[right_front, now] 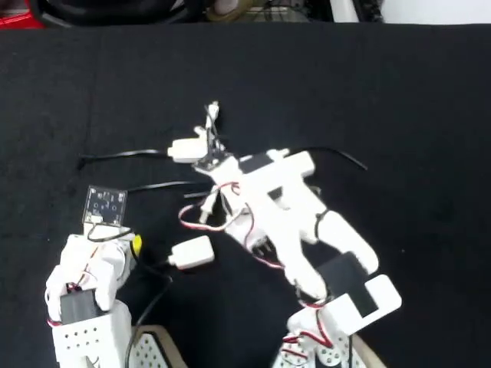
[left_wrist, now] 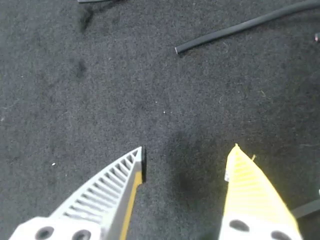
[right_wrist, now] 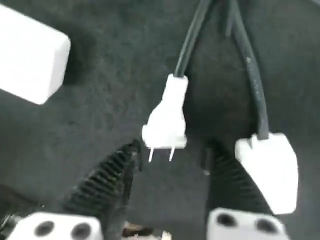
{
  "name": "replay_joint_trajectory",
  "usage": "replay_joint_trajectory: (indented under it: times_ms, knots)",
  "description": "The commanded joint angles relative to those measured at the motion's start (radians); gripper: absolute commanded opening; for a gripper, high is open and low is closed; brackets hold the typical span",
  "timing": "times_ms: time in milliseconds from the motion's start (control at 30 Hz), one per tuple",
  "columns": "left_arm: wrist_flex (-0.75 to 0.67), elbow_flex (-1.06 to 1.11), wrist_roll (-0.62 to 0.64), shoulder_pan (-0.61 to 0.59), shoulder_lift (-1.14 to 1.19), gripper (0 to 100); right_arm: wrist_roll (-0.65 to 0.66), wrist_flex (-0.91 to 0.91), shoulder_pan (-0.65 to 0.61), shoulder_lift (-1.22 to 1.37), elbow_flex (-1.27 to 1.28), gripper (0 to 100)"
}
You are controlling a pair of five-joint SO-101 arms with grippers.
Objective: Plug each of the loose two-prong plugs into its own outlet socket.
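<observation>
I'm hovering my right gripper [right_wrist: 171,150] spread around the prongs of the white two-prong plug [right_wrist: 165,125], lining up a pinch; my left gripper [left_wrist: 187,150] is idling spread, well apart from that plug.

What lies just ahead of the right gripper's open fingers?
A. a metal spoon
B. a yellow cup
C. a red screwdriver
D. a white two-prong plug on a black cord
D: the right wrist view shows a white two-prong plug on a black cord lying just ahead of the open right gripper, prongs toward it.
</observation>
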Motion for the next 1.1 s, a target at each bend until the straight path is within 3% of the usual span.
replay_joint_trajectory:
  times_ms: [0,300,567,1067]
  knots:
    - [-0.017,0.007,-0.012,-0.001,-0.009,27,-0.002,-0.074,0.018,-0.041,0.041,15.9]
    - [-0.017,0.007,-0.012,-0.001,-0.009,27,-0.002,-0.083,0.015,-0.047,0.033,15.6]
    - [-0.017,0.007,-0.012,-0.001,-0.009,27,-0.002,0.112,0.029,-0.041,-0.166,15.5]
    - [-0.011,0.007,-0.058,-0.001,-0.009,27,0.075,-0.058,0.112,0.122,-0.088,15.5]
